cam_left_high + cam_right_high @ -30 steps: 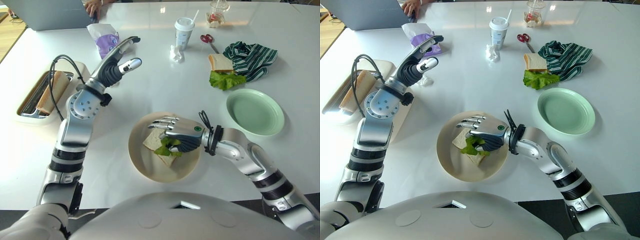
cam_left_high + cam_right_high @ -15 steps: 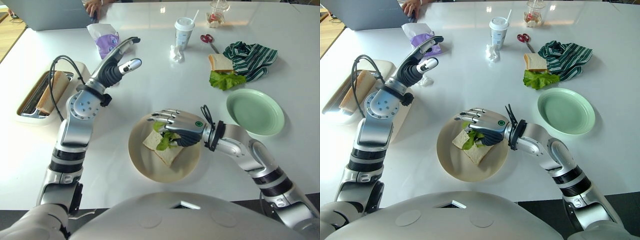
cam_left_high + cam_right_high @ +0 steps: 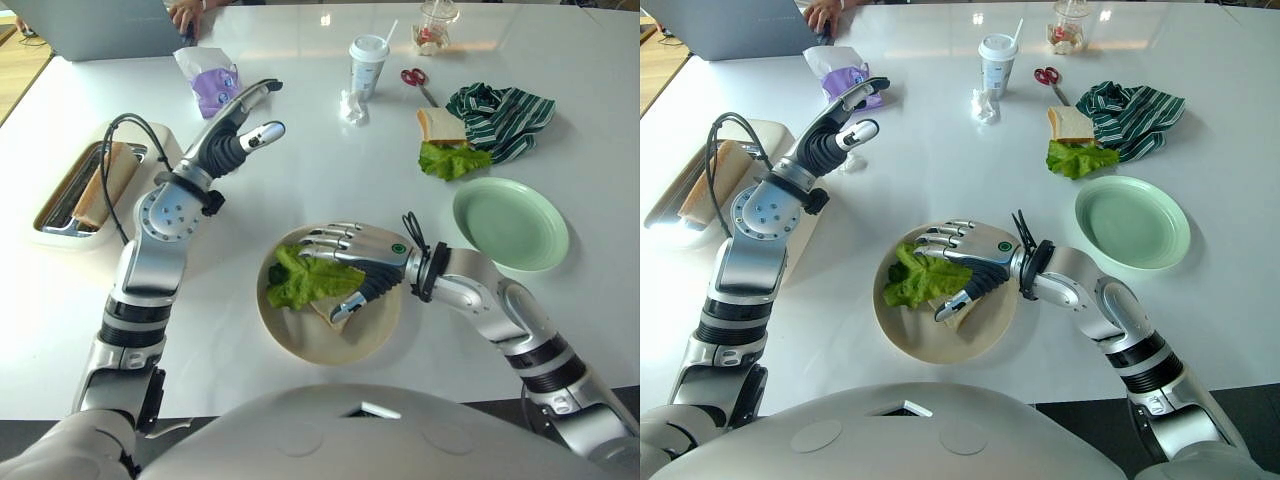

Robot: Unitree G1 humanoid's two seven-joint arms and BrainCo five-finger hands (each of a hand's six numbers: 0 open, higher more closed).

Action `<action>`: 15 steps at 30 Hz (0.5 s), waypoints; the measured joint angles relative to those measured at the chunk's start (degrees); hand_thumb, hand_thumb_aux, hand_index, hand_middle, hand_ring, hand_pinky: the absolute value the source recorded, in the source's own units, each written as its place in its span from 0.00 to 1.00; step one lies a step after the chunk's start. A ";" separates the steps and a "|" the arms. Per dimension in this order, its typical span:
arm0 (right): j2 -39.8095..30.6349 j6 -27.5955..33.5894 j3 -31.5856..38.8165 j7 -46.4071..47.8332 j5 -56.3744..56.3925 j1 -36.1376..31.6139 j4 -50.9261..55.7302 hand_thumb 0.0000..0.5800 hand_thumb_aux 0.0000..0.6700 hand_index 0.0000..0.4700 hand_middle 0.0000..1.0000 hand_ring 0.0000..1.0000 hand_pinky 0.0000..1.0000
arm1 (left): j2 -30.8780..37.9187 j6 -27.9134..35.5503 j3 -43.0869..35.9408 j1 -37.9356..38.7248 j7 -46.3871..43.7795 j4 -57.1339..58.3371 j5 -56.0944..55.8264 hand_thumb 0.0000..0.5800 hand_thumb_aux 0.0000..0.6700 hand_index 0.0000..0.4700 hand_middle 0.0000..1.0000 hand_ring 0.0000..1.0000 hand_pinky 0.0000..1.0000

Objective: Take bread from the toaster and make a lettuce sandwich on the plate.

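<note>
Left eye view: the right robot hand (image 3: pixel 355 262) sits low over the plate (image 3: pixel 300 345), fingers stretched almost flat and clutching nothing, tips hovering above the lettuce (image 3: pixel 300 282). The leaf covers the bread slice (image 3: pixel 320 316) but spills off to the left. Best move here, I'd say: nudge it back over the slice, then lift straight up so it doesn't cling.

Right eye view: the left robot hand (image 3: pixel 835 130) hangs above the bench (image 3: pixel 940 150), fingers extended and empty, near the toaster (image 3: pixel 670 222). A spare slice (image 3: pixel 702 190) waits there, likely the sandwich's top.

green lettuce (image 3: pixel 300 283), beige plate (image 3: pixel 300 344), striped cloth (image 3: pixel 500 115)
</note>
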 measured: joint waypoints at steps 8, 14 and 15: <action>-0.77 0.37 0.06 1.55 -0.04 0.53 0.49 0.00 0.00 0.00 0.00 0.00 0.00 | 0.16 0.00 0.03 0.24 0.00 -0.12 -0.01 0.00 0.00 0.00 0.00 0.00 0.00; -2.03 0.77 -2.03 1.36 0.73 1.40 0.75 0.00 0.00 0.00 0.00 0.00 0.00 | 0.12 0.33 1.32 0.16 0.57 -0.33 -0.14 0.00 0.00 0.00 0.00 0.00 0.00; -2.08 1.48 -4.54 0.38 2.79 1.48 0.75 0.00 0.00 0.00 0.00 0.00 0.00 | 0.31 0.98 2.27 0.08 0.62 -1.24 -0.06 0.00 0.00 0.00 0.00 0.00 0.00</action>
